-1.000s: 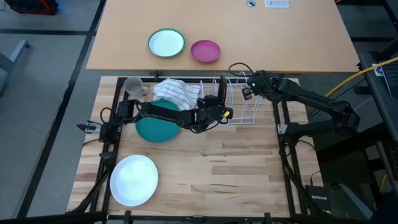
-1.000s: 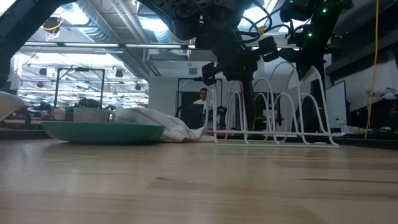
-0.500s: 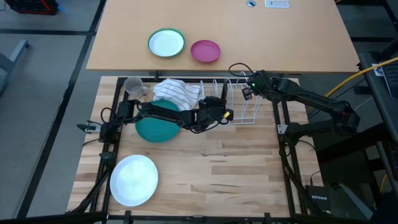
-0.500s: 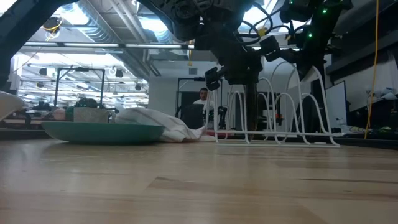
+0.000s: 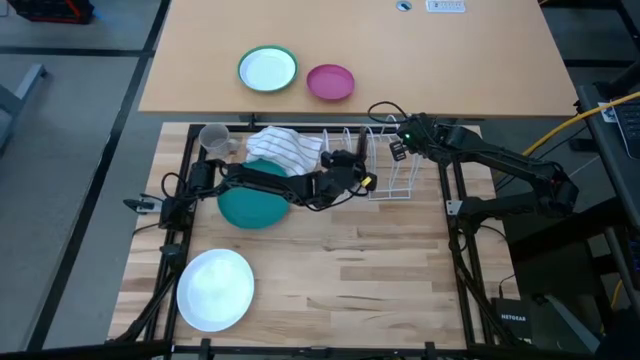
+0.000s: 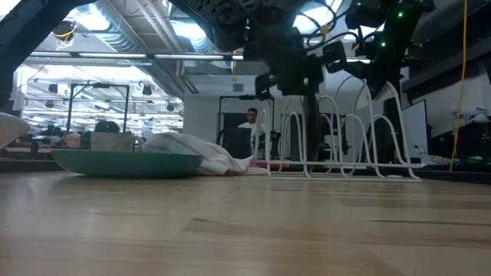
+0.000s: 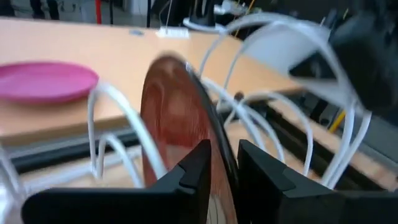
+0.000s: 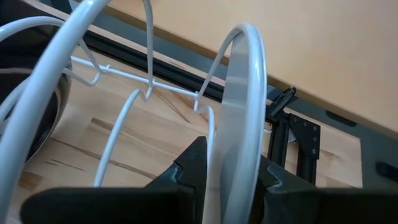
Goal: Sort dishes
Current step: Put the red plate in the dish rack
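Observation:
A red-brown glossy plate [image 7: 174, 112] stands on edge among the loops of a white wire rack [image 5: 388, 172]. My left gripper [image 7: 224, 168] is shut on it, reaching in from the table's left [image 5: 350, 172]. My right gripper [image 8: 233, 174] is shut on a white plate standing on edge at the rack's right end [image 5: 397, 150]. A dark green plate [image 5: 250, 205] lies flat on the table, partly under my left arm. A large white plate [image 5: 215, 288] lies flat at the near left. My left gripper pinches the red-brown plate's rim [image 7: 211, 134] between its two fingers [image 7: 186, 177], one on each face. The fingers come roughly level from the table's left. The plate stands upright on edge between the rack's wires; its lower edge is hidden. My right gripper pinches the upright white plate's rim between its two fingers [image 8: 193, 168]. The fingers lie one on each face. The rack stands on the table [image 6: 353, 175].
A striped cloth [image 5: 285, 148] and a clear cup [image 5: 213, 138] lie at the far left of the rack. A small green-rimmed white plate [image 5: 268, 69] and a pink bowl [image 5: 330, 82] sit on the tan table beyond. Bare wood lies at the near right.
My left gripper has moved a little toward the table's far edge and slightly up, carrying the red-brown plate upright within the rack. My right gripper has kept its hold on the upright white plate.

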